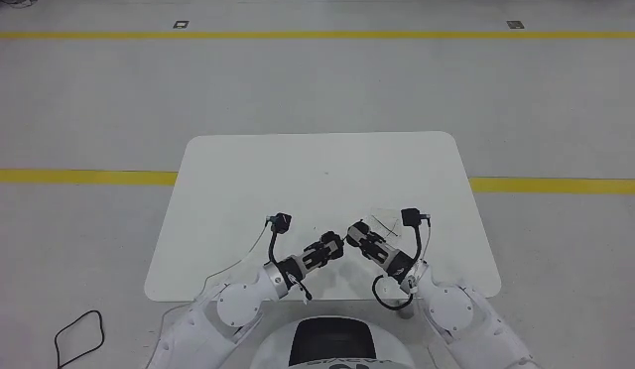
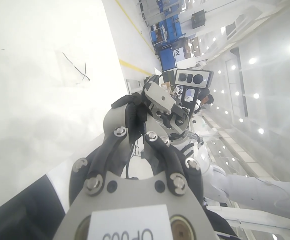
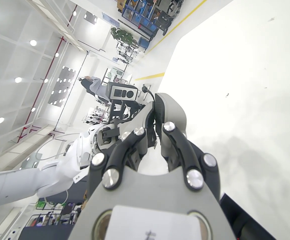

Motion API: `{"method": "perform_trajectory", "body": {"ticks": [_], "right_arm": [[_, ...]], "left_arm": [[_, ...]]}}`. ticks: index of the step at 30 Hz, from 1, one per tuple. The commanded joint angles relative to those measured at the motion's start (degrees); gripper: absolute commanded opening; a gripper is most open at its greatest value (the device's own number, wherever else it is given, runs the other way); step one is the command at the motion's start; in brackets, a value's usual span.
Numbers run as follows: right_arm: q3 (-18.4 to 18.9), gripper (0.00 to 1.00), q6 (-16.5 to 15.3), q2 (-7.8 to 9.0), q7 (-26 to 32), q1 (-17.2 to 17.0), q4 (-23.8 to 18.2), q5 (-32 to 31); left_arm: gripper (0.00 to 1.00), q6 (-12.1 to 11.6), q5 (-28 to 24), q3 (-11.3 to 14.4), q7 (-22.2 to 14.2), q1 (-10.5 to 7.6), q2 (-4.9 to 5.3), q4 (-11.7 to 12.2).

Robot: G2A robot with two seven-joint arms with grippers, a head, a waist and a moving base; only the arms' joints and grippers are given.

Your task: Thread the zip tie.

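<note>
Two zip ties [image 2: 75, 67] on table [image 1: 298, 171], near right gripper [image 1: 354, 234]

**Materials and finish**

The bench [image 1: 248, 171] was noted as smooth and matt. On the left tool [image 2: 137, 102] and right tool [image 3: 156, 98], matt grey metal plates, black plastic links, polished pins and ribbed pads [image 3: 160, 112] were recorded. The zip ties were logged as dark plastic.

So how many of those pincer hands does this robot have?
2. The left gripper and the right gripper, both shut, face each other with tips close together, over the table near its front edge.
</note>
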Motion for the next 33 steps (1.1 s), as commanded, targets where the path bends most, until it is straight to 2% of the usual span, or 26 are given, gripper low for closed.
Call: {"method": "perform_trajectory", "body": {"ticks": [1, 7, 8, 9, 16, 21, 24, 33], "right_arm": [[-0.1, 0.0, 0.0, 0.09, 0.0, 0.0, 0.0, -0.2], [-0.5, 0.0, 0.0, 0.35, 0.2, 0.0, 0.1, -0.2], [-0.5, 0.06, 0.0, 0.38, 0.2, 0.0, 0.0, 0.0], [-0.5, 1.0, 0.0, 0.41, 0.1, 0.0, 0.0, 0.3], [1.6, 1.0, 0.0, 1.14, 1.5, -1.1, -1.7, 3.1], [5.5, 1.0, 0.0, 2.27, 6.6, -2.5, -4.2, 8.9], [8.2, 1.0, 0.0, 2.96, 11.9, -3.2, -5.3, 13.5], [8.2, 1.0, 0.0, 2.96, 11.9, -3.2, -5.3, 13.5]], "left_arm": [[0.0, -0.1, 0.0, 0.0, 0.1, 0.09, 0.03, -0.1], [0.0, -0.2, 0.0, -0.1, 0.3, 0.28, 0.11, -0.3], [0.0, -0.2, 0.0, 0.0, 0.3, 0.3, 0.12, -0.3], [0.0, -0.2, 0.0, 0.0, 0.3, 0.31, 0.13, -0.3], [0.0, -1.0, -1.2, -0.9, 0.6, 0.51, 0.32, -0.5], [0.0, -2.3, -2.9, -2.6, 0.1, 1.22, 0.71, -0.6], [0.0, -3.4, -4.8, -3.3, -0.7, 1.51, 0.87, -0.1], [0.0, -3.5, -5.1, -3.6, -0.8, 1.28, 0.92, 0.3]]}}
